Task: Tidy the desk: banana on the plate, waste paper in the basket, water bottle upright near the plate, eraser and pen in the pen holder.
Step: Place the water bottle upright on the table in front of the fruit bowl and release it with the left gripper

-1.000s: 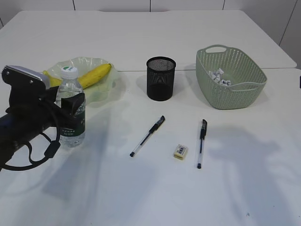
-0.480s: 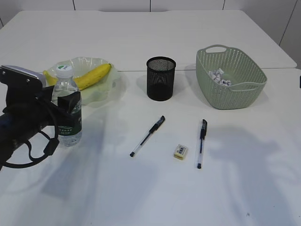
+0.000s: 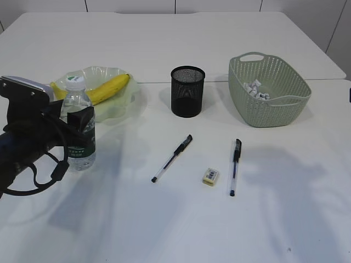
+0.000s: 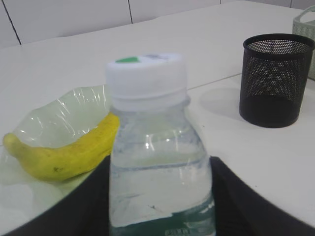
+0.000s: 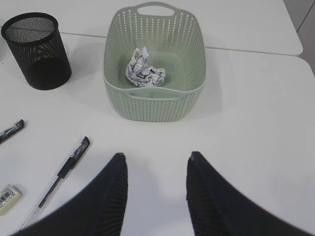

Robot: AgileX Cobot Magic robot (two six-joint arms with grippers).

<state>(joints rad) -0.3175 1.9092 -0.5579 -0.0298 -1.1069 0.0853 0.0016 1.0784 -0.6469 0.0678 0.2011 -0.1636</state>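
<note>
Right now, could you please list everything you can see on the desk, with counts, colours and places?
banana: one, yellow, in the plate
plate: one, pale green, back left
water bottle: one, clear with white cap, upright in front of the plate
pen holder: one, black mesh, back centre
basket: one, sage green, back right
waste paper: one white wad, in the basket
pens: two, black and clear, front centre
eraser: one, pale yellow, between the pens
left gripper: black jaws around the bottle
right gripper: black jaws open, empty
</note>
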